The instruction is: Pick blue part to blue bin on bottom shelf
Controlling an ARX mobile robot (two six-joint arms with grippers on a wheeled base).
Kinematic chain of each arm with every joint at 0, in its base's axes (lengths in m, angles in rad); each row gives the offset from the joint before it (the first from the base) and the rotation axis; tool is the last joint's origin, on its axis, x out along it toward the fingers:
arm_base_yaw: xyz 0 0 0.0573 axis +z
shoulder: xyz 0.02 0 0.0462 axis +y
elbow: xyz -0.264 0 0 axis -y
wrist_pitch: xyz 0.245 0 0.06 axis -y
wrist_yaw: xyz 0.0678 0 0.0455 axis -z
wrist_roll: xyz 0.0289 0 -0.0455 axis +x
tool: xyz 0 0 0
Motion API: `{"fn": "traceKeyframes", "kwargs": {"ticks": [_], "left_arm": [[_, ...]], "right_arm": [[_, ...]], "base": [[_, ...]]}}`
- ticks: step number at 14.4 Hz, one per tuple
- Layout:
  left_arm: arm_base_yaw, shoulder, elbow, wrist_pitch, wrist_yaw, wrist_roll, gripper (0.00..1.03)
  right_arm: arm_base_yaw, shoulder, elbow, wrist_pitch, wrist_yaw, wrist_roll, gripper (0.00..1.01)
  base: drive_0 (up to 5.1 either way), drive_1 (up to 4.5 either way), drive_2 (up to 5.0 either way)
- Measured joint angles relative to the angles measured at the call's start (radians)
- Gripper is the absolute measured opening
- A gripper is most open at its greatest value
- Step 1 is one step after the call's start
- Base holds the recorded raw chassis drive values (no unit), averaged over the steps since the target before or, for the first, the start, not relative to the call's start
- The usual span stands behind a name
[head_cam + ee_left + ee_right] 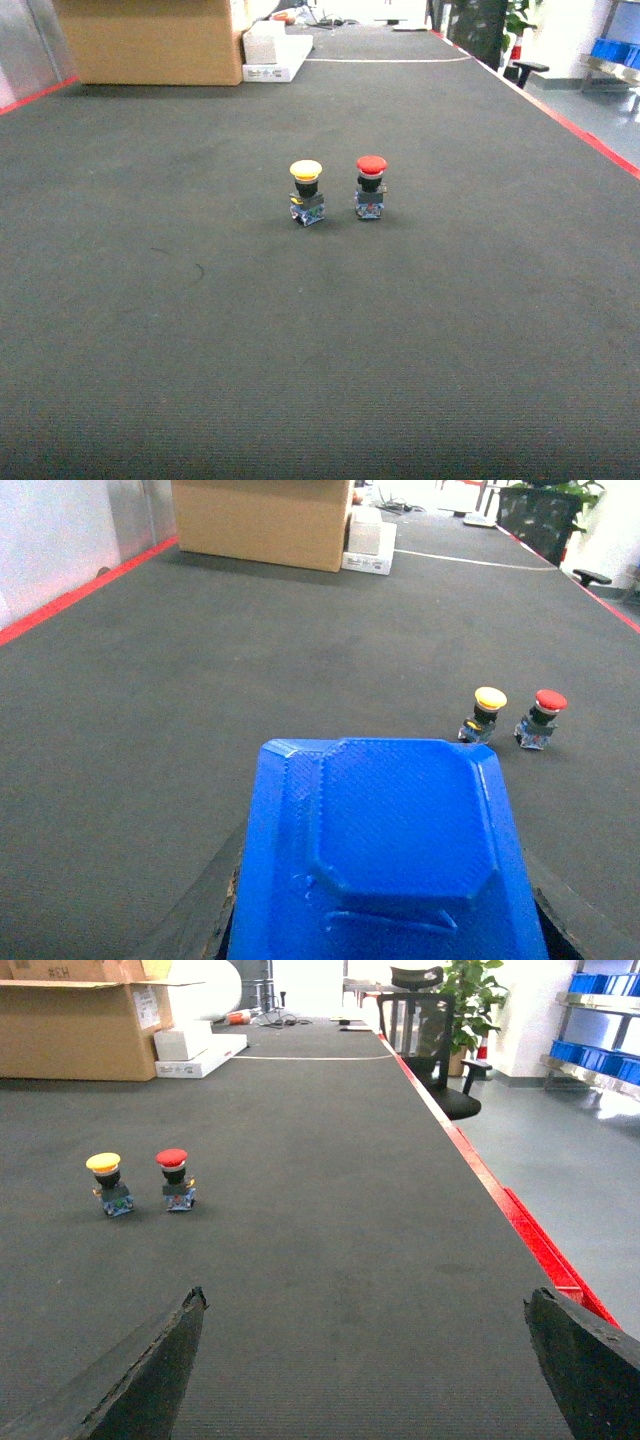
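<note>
Where the left wrist view begins, nearest the lens, a blue moulded plastic part (pixel 390 860) with a raised octagonal panel fills the lower middle of the frame, sitting between the dark fingers (pixel 195 915) of the left end effector (pixel 385 920), which is closed around it. In the right wrist view the right end effector (pixel 365 1370) is spread wide, its two dark fingers (pixel 150 1375) far apart at the lower corners with nothing between them. Beneath both lies the dark grey carpet-like surface (pixel 200 330), edged with a red strip (pixel 500 1200) on its right side. Further out, near the middle of the surface, a yellow mushroom-head push button (pixel 306 192) and a red mushroom-head push button (pixel 370 187) stand upright, just beside each other but apart, yellow on the left. At the far end rests a large brown cardboard box (pixel 150 40) with a flat white box (pixel 270 55) beside it. Beyond the red edge stand a black office chair (pixel 435 1050) and a green potted plant (pixel 470 995), and blue plastic bins (pixel 590 1055) sit on a steel rack at far right
</note>
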Motion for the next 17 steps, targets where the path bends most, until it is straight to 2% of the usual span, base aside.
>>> {"fn": "traceKeyframes", "kwargs": {"ticks": [1,7,17], "left_arm": [[0.0,0.0,0.0,0.0,0.0,0.0,0.44],[0.0,0.003,-0.001,0.001,0.0,0.0,0.44],[0.002,0.0,-0.001,0.0,0.0,0.0,0.44]], "right_arm": [[0.0,0.0,0.0,0.0,0.0,0.0,0.98],[0.0,0.0,0.0,0.0,0.0,0.0,0.98],[0.0,0.0,0.0,0.0,0.0,0.0,0.98]], "base": [[0.0,0.0,0.0],[0.0,-4.1,4.2],[-1.3,-1.32,-1.3]]}}
